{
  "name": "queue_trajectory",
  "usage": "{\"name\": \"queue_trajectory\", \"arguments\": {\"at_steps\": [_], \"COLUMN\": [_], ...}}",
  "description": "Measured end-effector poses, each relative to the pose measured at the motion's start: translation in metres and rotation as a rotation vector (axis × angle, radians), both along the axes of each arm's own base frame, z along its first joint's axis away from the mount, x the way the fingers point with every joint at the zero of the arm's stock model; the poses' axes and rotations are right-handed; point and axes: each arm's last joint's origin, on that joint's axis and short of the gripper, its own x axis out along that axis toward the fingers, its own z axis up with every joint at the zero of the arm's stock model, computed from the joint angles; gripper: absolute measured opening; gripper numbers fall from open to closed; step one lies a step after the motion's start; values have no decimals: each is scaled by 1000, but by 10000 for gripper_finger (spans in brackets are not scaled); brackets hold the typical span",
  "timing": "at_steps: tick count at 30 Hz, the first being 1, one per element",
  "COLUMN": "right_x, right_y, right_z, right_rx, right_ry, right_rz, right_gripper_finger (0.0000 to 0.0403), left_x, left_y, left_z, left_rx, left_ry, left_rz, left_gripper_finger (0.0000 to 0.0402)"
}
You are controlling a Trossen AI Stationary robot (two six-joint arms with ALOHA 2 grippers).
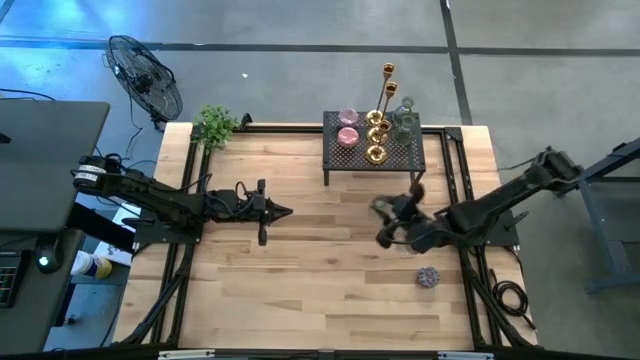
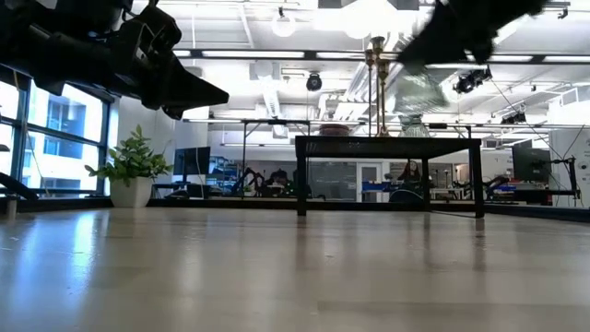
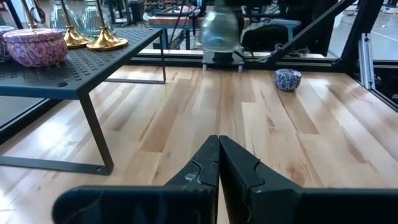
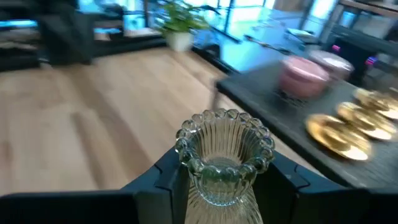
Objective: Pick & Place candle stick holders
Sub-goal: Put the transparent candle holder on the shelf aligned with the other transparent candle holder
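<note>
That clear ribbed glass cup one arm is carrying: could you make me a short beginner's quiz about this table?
1. True or false: the right gripper has its jaws closed on the clear ribbed glass holder.
2. Where does the small blue patterned holder sit?
A. on the black mesh rack
B. on the bare wooden table, near the right arm
C. beside the potted plant
3. Fill in: the left gripper hovers over the table's middle with its jaws ____.

Key: 1 true; 2 B; 3 shut.
</note>
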Motion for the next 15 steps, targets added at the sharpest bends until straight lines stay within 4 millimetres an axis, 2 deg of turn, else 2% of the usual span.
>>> {"name": "queue_trajectory", "arguments": {"at_steps": [8, 11, 15], "right_x": [-56, -67, -71], "right_y": [-43, -63, -87], "right_z": [8, 15, 11], "right_rx": [4, -25, -51], "right_ry": [-72, -92, -70], "right_rz": [-144, -214, -270], "right_gripper_finger": [127, 127, 128], "left_x": [0, 0, 0], "left_y": [0, 0, 0], "left_z": [0, 0, 0], "left_rx": [0, 0, 0], "left_ry": [0, 0, 0], "left_rz": [-2, -2, -2], "left_gripper_finger": [0, 0, 0]}}
